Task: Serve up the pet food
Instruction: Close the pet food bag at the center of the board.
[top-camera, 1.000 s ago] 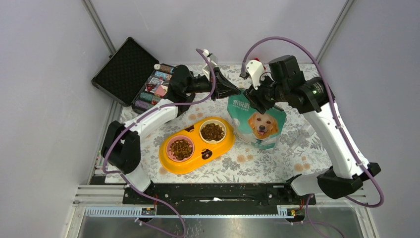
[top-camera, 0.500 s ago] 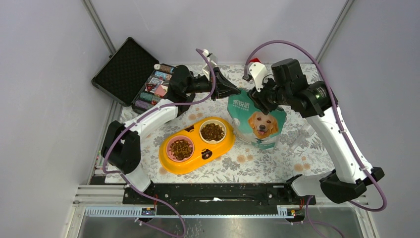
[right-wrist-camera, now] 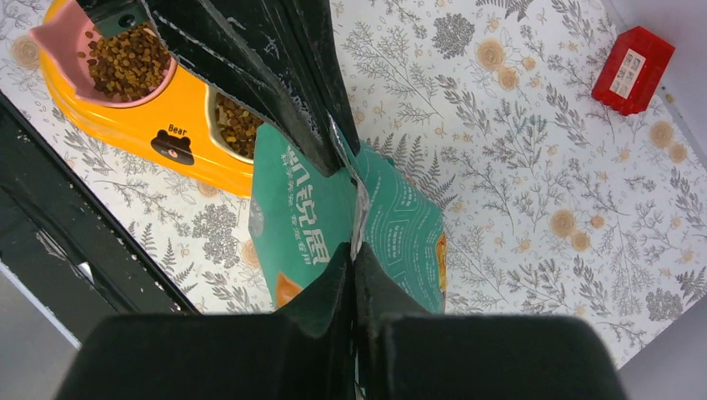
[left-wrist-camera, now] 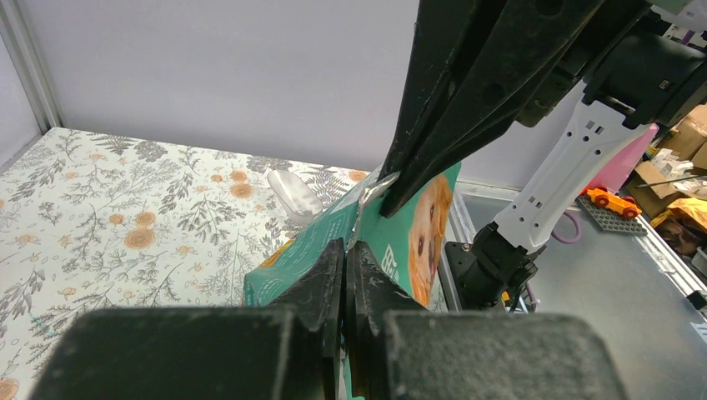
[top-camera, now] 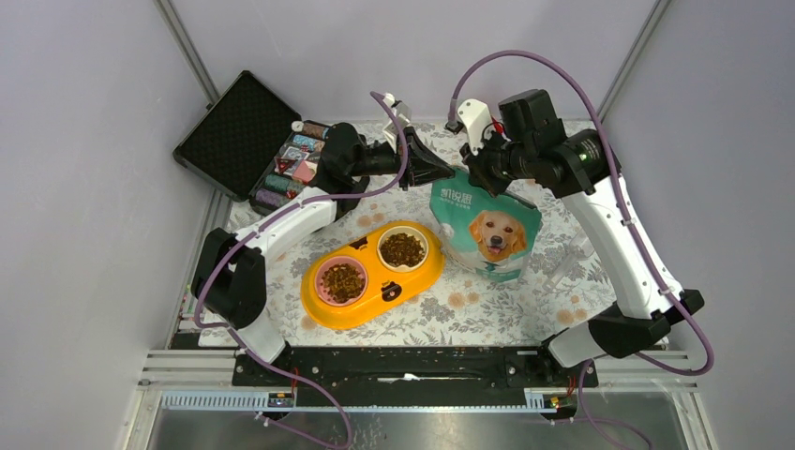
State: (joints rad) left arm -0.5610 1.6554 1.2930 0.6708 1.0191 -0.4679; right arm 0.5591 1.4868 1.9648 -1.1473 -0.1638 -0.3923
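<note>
A teal-and-white pouch (top-camera: 487,234) printed with a golden retriever stands upright right of centre. My left gripper (top-camera: 448,172) is shut on the left end of its top seam, with the pouch (left-wrist-camera: 304,250) pinched between the closed fingertips of that gripper (left-wrist-camera: 344,246). My right gripper (top-camera: 478,176) is shut on the same seam just to the right. In the right wrist view this gripper (right-wrist-camera: 354,250) clamps the pouch (right-wrist-camera: 308,217) edge. Pet food (top-camera: 343,279) fills both bowls of a yellow double feeder (top-camera: 375,291), left of the pouch.
An open black case (top-camera: 239,127) holding small packets lies at the far left corner. A red block (right-wrist-camera: 632,68) sits on the floral mat behind the pouch. A clear plastic piece (left-wrist-camera: 292,192) lies on the mat right of the pouch.
My right gripper has swung left and back along the pouch top and closed on the seam. The left gripper, pouch and feeder have stayed put.
</note>
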